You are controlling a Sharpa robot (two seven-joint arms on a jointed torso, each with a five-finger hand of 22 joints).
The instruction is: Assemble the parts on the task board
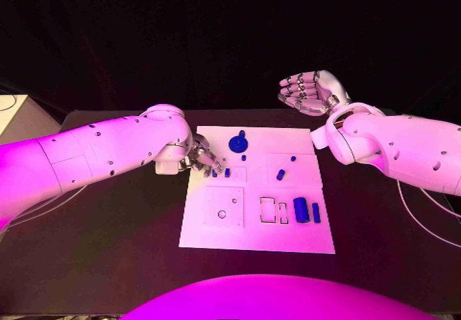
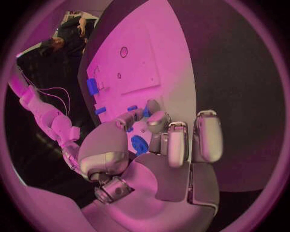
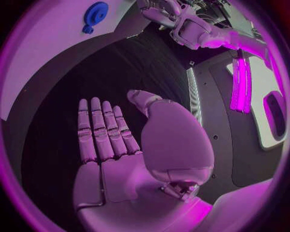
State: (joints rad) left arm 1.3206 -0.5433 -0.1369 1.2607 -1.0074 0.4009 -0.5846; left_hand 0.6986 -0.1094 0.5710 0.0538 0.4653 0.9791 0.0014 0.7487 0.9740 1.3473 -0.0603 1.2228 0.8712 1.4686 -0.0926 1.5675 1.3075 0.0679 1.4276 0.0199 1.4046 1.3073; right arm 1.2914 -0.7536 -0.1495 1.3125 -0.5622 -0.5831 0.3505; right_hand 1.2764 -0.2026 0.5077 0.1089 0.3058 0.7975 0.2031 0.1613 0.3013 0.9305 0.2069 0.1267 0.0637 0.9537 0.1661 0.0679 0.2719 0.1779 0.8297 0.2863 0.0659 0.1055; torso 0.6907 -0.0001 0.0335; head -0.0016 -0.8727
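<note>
The white task board (image 1: 216, 233) lies mid-table. My left hand (image 1: 200, 157) is down at the board's left edge, its thumb and a finger closed but empty above a small blue peg (image 2: 145, 112); a second small peg (image 1: 226, 173) stands beside it. A blue gear (image 1: 238, 143) sits at the far end of the board, also visible as the gear (image 2: 139, 144) and the gear (image 3: 95, 13). A blue cylinder (image 1: 300, 209) and a blue bar (image 1: 316, 213) lie near the right edge, and a short blue piece (image 1: 280, 175) lies further up. My right hand (image 1: 308, 92) is raised beyond the far right corner; its fingers (image 3: 99, 128) are straight and hold nothing.
The board has a square plate with a hole (image 1: 223, 208) and rectangular slots (image 1: 268, 208). A white box (image 1: 13, 113) stands at the table's far left. Bare black table (image 1: 106, 227) surrounds the board.
</note>
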